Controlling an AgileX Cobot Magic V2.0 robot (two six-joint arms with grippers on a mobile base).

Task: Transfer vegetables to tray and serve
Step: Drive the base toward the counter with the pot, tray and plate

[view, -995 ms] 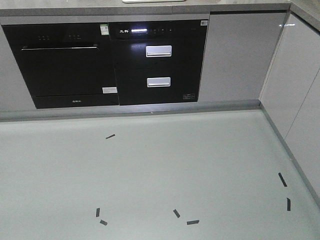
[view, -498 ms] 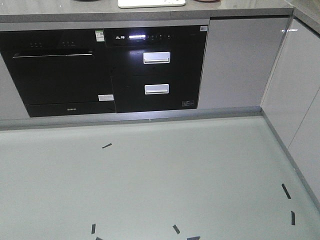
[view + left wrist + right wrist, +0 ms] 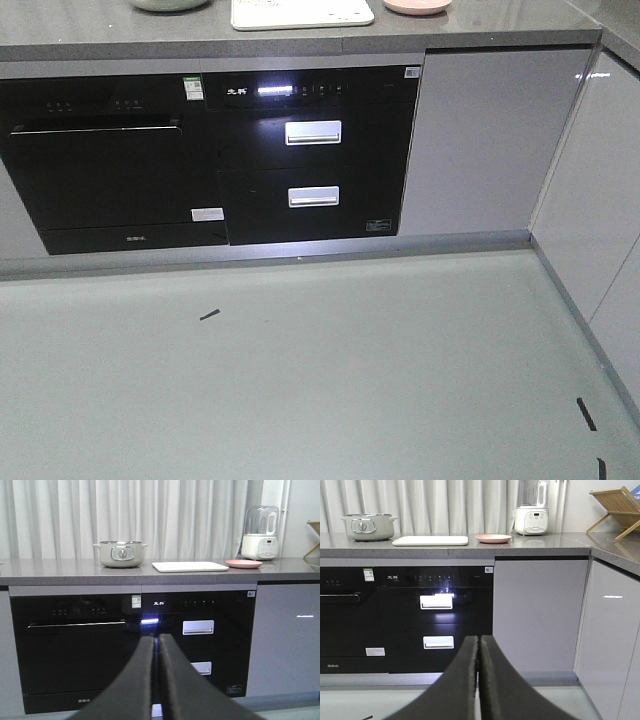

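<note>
Both your left fingers [image 3: 137, 680] and right fingers [image 3: 462, 680] sit pressed together, empty; the tray [image 3: 190, 566] lies on the worktop [image 3: 50, 572] above and beyond them, no vegetables visible, so close in squarely before reaching

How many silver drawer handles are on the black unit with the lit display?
2. The upper handle sits just below the lit display; the lower handle is directly beneath it. Both show fully in the front view.

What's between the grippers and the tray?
Nothing visible. Only floor lies before the counter; the tray sits on it between pot and plate, near edge unobstructed. Left gripper and right gripper are shut, empty. No vegetables in view.
</note>
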